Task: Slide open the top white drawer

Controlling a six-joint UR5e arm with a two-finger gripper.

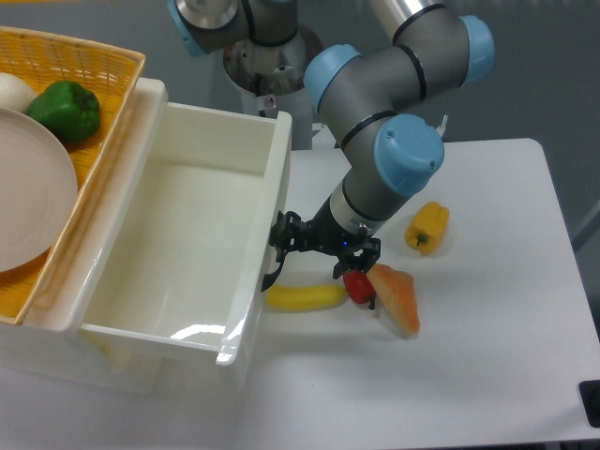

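Note:
The top white drawer (pixel 187 234) is a deep glossy white box, slid far out from its cabinet toward the right, and it looks empty inside. Its curved black handle (pixel 275 253) sits on the right front face. My gripper (pixel 284 236) is at that handle, fingers on either side of it and wide open. The arm's grey links and blue joints reach down from the upper right. The lower drawer is hidden below the open one.
A yellow woven basket (pixel 103 66) on top of the cabinet holds a white plate (pixel 28 187) and a green pepper (pixel 66 111). On the table lie a banana (pixel 305 297), a red item (pixel 357 286), an orange slice-shaped item (pixel 398 298) and a yellow pepper (pixel 427 228).

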